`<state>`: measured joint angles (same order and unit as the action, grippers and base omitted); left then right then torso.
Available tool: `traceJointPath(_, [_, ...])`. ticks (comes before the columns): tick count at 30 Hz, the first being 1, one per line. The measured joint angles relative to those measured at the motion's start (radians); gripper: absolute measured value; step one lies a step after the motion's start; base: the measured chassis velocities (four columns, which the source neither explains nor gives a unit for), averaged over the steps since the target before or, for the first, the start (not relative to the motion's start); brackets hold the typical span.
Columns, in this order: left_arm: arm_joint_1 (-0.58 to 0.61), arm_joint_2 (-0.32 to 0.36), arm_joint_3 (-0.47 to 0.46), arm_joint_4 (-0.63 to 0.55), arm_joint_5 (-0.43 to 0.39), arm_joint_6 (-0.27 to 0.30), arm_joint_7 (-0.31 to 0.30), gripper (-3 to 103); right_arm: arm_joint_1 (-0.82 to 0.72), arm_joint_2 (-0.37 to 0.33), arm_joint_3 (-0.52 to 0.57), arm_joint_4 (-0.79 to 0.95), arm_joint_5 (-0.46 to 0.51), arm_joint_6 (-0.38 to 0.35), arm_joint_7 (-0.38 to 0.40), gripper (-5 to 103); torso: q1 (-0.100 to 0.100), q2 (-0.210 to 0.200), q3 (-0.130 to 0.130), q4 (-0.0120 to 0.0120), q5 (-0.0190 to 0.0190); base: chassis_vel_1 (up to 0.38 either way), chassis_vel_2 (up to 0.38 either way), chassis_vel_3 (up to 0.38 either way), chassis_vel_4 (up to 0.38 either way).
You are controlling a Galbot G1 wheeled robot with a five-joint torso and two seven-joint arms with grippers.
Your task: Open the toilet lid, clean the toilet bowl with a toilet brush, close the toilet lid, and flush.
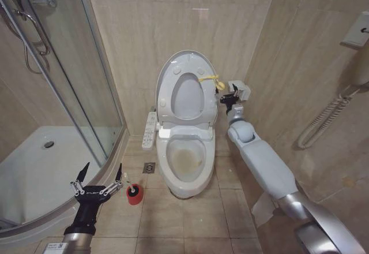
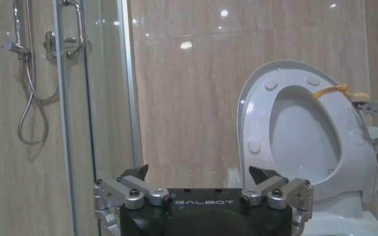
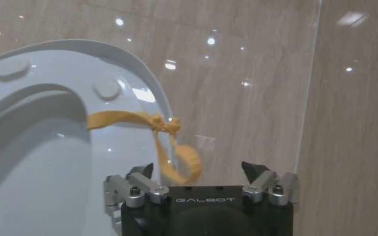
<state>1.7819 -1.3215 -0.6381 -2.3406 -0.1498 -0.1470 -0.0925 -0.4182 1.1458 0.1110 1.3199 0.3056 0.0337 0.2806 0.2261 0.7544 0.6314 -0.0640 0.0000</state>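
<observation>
Yellow strap (image 3: 169, 147) between open right gripper (image 3: 199, 172) fingers, ungripped.

A tiled home bathroom: a bidet toilet (image 1: 185, 150) stands at twelve o'clock against beige wall tiles (image 1: 138, 29), a glass shower enclosure (image 1: 63, 92) at ten o'clock.

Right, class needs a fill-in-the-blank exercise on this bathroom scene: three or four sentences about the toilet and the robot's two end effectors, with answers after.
1. The toilet lid stands ____ against the wall.
2. The strap tied at the lid's rim is ____ in colour.
3. The toilet brush sits in a red holder on the floor beside the ____ end effector.
4. The right end effector hangs next to the strap with its fingers ____.

Missing words: raised; yellow; left; open
</observation>
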Motion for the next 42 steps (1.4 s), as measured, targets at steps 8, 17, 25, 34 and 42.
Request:
traceJointPath(8, [0.000,0.000,0.000,0.000,0.000,0.000,0.000,100,-0.075,0.006,0.024,0.087,0.016,-0.025,0.032,98,0.000,0.000,0.000,-0.0001,0.0000,0.000,0.000,0.000,0.000])
traceJointPath(17, [0.000,0.000,0.000,0.000,0.000,0.000,0.000,100,-0.178,0.006,0.060,0.205,0.024,-0.051,0.070,100,0.000,0.000,0.000,-0.0001,-0.0001,0.000,0.000,0.000,0.000])
traceJointPath(25, [0.000,0.000,0.000,0.000,0.000,0.000,0.000,100,-0.381,0.006,0.139,0.372,0.023,-0.062,0.099,100,0.000,0.000,0.000,-0.0001,0.0000,0.000,0.000,0.000,0.000])
traceJointPath(34, [0.000,0.000,0.000,0.000,0.000,0.000,0.000,100,-0.619,0.048,0.214,0.520,-0.018,-0.043,0.111,100,0.000,0.000,0.000,0.0002,-0.0001,0.000,0.000,0.000,0.000])
traceJointPath(42, [0.000,0.000,0.000,0.000,0.000,0.000,0.000,100,-0.741,0.073,0.275,0.617,-0.049,-0.042,0.116,100,0.000,0.000,0.000,-0.0001,0.0000,0.000,0.000,0.000,0.000])
